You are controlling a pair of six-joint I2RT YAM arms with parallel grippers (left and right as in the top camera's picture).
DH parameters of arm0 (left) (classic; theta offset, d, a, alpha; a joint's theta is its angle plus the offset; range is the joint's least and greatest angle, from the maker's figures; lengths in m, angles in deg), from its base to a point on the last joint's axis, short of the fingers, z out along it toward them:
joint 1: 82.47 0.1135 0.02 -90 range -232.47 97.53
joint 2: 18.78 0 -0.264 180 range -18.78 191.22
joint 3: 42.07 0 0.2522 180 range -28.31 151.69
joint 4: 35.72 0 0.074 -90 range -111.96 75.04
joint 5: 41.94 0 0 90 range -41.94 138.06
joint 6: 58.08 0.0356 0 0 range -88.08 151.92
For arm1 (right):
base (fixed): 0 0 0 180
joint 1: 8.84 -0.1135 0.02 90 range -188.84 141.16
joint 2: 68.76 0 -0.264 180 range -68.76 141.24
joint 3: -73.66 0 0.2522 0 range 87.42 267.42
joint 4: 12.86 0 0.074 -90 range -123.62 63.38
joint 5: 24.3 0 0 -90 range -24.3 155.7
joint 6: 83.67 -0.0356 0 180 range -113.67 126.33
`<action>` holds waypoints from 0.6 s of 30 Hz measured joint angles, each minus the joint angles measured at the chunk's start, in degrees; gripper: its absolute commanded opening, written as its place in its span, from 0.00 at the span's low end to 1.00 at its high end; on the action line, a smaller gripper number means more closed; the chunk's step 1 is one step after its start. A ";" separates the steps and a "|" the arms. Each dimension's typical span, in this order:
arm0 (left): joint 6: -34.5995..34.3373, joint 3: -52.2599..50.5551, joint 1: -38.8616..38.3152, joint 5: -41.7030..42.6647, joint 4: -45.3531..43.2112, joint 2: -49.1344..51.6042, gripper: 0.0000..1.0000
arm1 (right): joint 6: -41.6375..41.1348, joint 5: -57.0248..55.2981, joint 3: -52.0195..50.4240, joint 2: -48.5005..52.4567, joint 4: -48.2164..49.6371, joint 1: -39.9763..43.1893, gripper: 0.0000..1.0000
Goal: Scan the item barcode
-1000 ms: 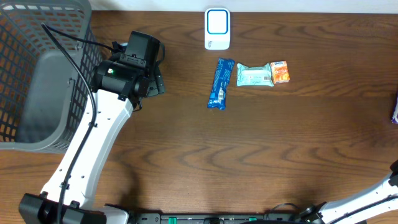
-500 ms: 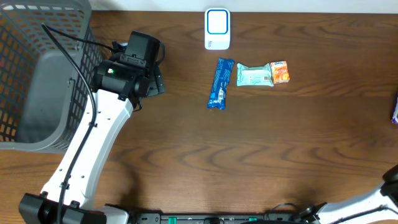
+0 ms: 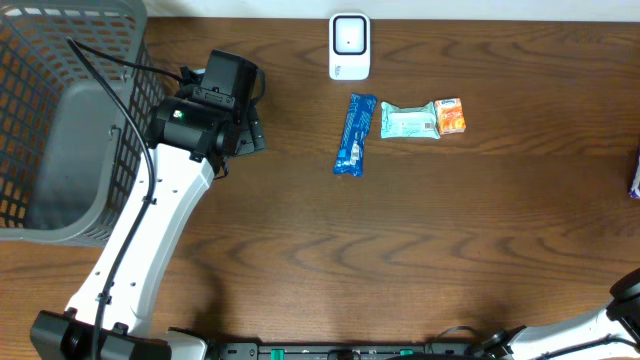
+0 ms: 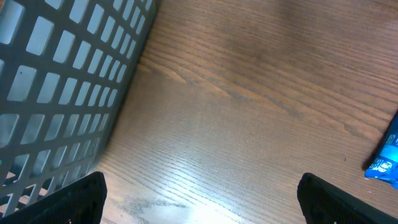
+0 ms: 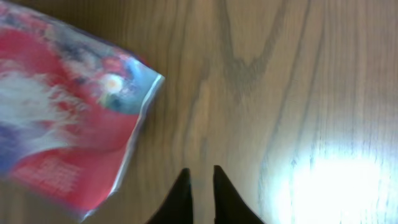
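Overhead view gives us first the wooden table [image 3: 420, 260], then the grey basket [image 3: 40, 70] in the upper left, which we judge is where scanned goods should go. Beside it the left arm [image 3: 150, 230] rises from the lower left. In the left wrist view the left gripper [image 4: 208, 202] is spread wide above bare wood and holds nothing, so we think it only waits near the basket.

In the right wrist view a red and blue packet [image 5: 62, 118] fills the upper left. We take it for the item in hand; it lies flat on the table, far from the scanner.

Near the top centre of the overhead view lie a blue bar [image 3: 354, 133], a teal packet [image 3: 409, 122] and an orange pack [image 3: 451, 116] against its right end. Just above them the white scanner [image 3: 349, 45] lies face up, so a barcode must be brought over it.

At the lower centre of the right wrist view, the right gripper [image 5: 200, 174] has its fingers almost together, with nothing between them. It is just beside the packet and does not touch it.
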 measured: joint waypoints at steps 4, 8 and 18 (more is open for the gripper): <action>0.00 0.00 0.00 0.00 0.00 0.00 0.98 | -0.02 -0.79 -5.14 0.11 7.63 0.00 0.09; 0.00 0.00 0.00 0.00 0.00 0.00 0.98 | 1.84 -0.83 -7.91 0.11 15.08 0.00 0.01; 0.00 0.00 0.00 0.00 0.00 0.00 0.98 | 8.15 2.16 -8.74 6.32 23.32 0.00 0.01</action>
